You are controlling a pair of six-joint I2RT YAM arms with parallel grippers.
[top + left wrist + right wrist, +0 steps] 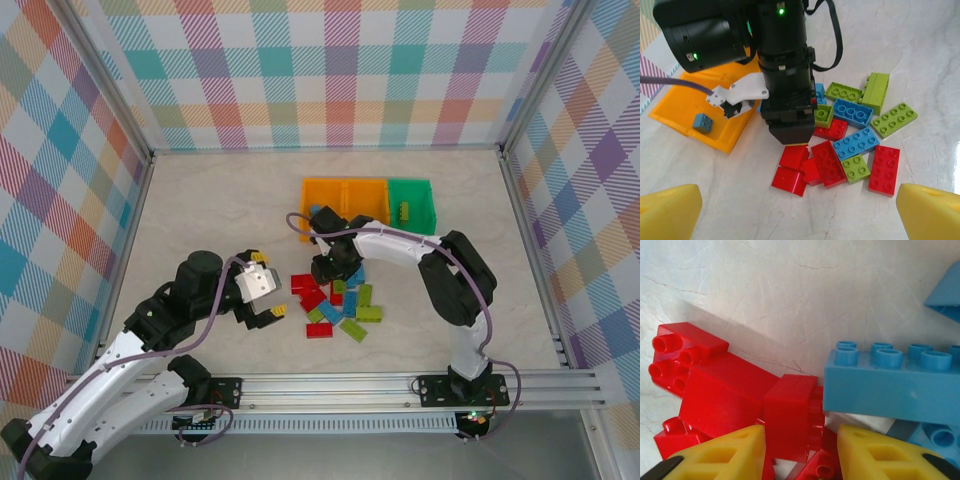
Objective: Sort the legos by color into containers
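Note:
The legos lie in a loose red, blue and lime pile in the middle of the table. My right gripper is down on the pile's left edge. In the right wrist view its yellow fingers straddle a small red lego. The left finger touches that lego and a narrow gap shows at the right one. A blue lego lies just to the right. My left gripper hangs wide open left of the pile, holding nothing. The containers stand behind: two orange, one green.
A small blue brick lies in the left orange bin, and a lime brick in the green one. The right arm arches over the table's right half. Checked walls enclose the table on three sides.

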